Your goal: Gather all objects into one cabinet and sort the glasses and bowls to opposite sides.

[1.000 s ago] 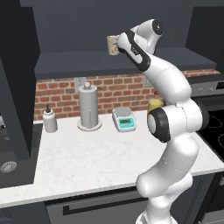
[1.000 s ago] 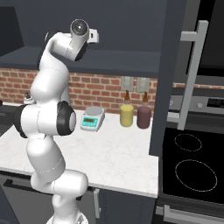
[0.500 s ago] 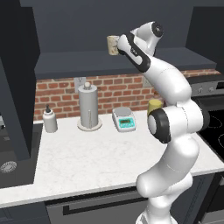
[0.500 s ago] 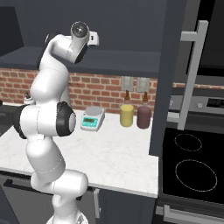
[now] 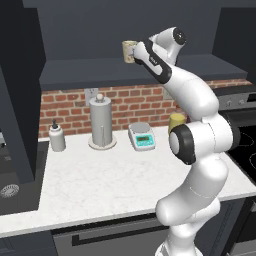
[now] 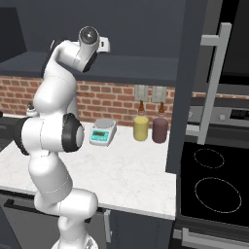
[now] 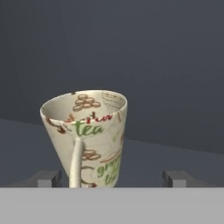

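Standing alone between open end effector (image 7: 112, 177) fingers, cream mug (image 7: 89, 138)

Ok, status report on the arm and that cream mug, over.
Gripper open, one tip each side of the cream mug. Mug upright on the cabinet shelf, handle toward the hand. Nothing in the way.

Cream mug (image 7: 89, 135), brown-green tea lettering

Printed words on the cream patterned mug (image 7: 87, 138)
The word "tea" is in green above its handle; lower, beside the handle, green letters read "green", then a cut-off word
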